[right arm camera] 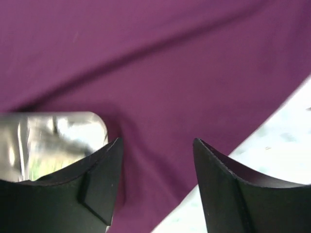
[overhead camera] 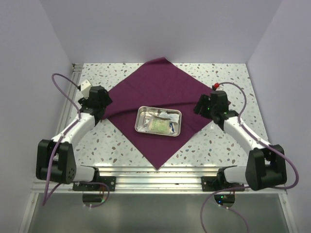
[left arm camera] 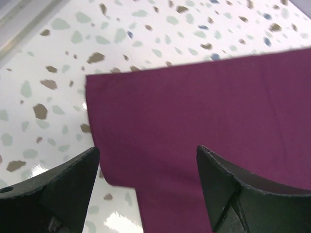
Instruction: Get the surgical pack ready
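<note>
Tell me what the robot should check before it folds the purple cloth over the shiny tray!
1. Purple cloth spread out like a diamond: ok, though one crease runs toward its left corner.
2. Steel tray sitting on the cloth: ok.
3. Packets all inside the tray: ok.
4. Left hand open and empty, above the cloth's left corner: ok.
5. Right hand open and empty, above the cloth's right side near the tray: ok.
6. Hands low enough to pinch the cloth: cannot tell.
</note>
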Robot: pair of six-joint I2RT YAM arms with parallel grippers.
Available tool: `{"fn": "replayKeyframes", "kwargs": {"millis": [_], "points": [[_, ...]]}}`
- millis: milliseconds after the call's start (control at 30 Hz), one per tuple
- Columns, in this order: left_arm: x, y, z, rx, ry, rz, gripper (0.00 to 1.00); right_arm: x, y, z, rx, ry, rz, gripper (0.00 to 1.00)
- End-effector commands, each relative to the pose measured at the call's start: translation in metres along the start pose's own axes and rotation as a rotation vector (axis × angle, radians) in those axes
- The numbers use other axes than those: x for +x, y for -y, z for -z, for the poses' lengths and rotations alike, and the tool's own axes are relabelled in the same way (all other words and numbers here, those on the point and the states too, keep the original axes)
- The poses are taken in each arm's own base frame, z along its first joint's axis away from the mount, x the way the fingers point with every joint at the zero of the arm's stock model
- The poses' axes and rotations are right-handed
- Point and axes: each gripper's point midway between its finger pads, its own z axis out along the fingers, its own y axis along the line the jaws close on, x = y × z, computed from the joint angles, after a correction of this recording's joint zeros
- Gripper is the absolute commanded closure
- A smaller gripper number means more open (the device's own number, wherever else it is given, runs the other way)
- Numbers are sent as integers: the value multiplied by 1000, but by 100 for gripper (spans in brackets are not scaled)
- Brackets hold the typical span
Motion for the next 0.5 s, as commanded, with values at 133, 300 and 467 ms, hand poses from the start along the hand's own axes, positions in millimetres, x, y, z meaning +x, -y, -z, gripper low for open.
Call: {"fn": "replayKeyframes", "kwargs": {"millis": [133, 300, 467], "points": [[24, 34, 55, 303, -53, -72, 15, 105, -75, 49, -329, -164, 256, 39], [42, 54, 81, 499, -81, -55, 0, 167, -109, 93, -446, -218, 391, 37], [41, 55, 95, 560, -63, -11, 0, 213, -120, 113, -452, -253, 471, 34]]}}
